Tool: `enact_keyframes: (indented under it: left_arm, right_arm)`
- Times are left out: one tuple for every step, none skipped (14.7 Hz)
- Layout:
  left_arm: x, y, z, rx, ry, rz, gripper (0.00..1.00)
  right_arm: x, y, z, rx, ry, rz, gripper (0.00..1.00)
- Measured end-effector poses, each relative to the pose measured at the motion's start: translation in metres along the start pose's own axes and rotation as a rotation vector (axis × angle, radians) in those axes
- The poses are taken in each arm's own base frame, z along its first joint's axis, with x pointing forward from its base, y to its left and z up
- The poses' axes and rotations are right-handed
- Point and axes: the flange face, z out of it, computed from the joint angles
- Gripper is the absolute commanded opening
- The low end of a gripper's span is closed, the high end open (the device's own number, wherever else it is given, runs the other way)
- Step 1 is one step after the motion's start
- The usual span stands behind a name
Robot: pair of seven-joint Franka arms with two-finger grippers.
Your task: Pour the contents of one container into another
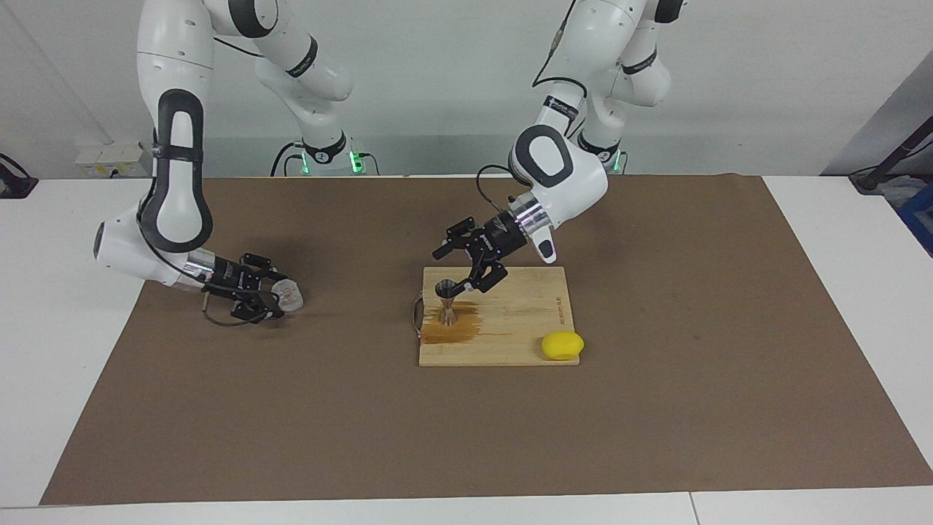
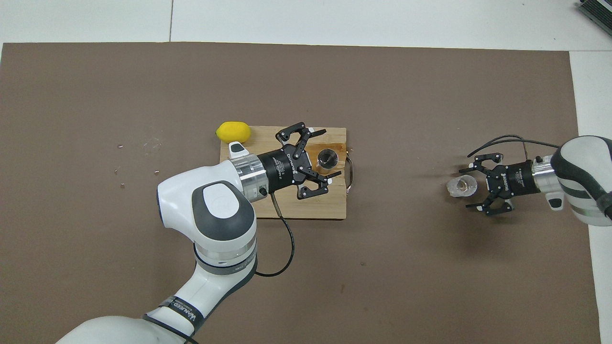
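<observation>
The clear ridged cup (image 1: 289, 294) (image 2: 462, 186) rests on the brown mat toward the right arm's end of the table. My right gripper (image 1: 279, 295) (image 2: 465, 188) is low at the mat and open, its fingertips on either side of the cup. The steel jigger (image 1: 446, 292) (image 2: 328, 159) stands upright on a wooden board (image 1: 510, 321) (image 2: 287, 205), in a dark wet stain (image 1: 455, 332). My left gripper (image 1: 461, 268) (image 2: 329, 152) hangs open well above the board, its fingers spread to either side of the jigger and apart from it.
A yellow lemon (image 1: 561, 345) (image 2: 233, 132) lies at the board's corner that is farthest from the robots, toward the left arm's end. A metal handle (image 1: 416, 313) (image 2: 351, 167) sticks out of the board's edge by the jigger. The brown mat (image 1: 656, 423) covers most of the table.
</observation>
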Motion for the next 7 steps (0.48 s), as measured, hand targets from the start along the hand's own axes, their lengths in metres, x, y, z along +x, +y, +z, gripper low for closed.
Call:
enact_keyframes:
  left_arm:
    - [0.002, 0.008, -0.005, 0.029, 0.004, 0.041, 1.0]
    - [0.003, 0.018, -0.012, 0.069, 0.014, 0.092, 1.0]
    - [0.004, 0.028, -0.021, 0.115, 0.023, 0.147, 1.0]
    - [0.002, 0.04, -0.03, 0.159, 0.034, 0.204, 1.0]
    - [-0.002, 0.052, -0.04, 0.195, 0.054, 0.266, 1.0]
    - [-0.007, 0.062, -0.049, 0.217, 0.079, 0.324, 1.0]
    - [-0.014, 0.07, -0.055, 0.234, 0.113, 0.387, 1.0]
  right_arm:
    - [0.0, 0.001, 0.001, -0.002, -0.001, -0.003, 0.95]
    - [0.001, 0.002, 0.002, -0.004, -0.002, -0.009, 0.89]
    - [0.001, 0.002, 0.003, -0.006, -0.003, -0.013, 0.8]
    - [0.001, 0.003, 0.004, -0.007, -0.004, -0.013, 0.66]
    - [0.001, 0.003, 0.004, -0.007, -0.004, -0.013, 0.54]
    - [0.001, 0.003, 0.004, -0.008, -0.004, -0.014, 0.42]
    - [0.0, 0.003, 0.004, -0.008, -0.004, -0.015, 0.27]
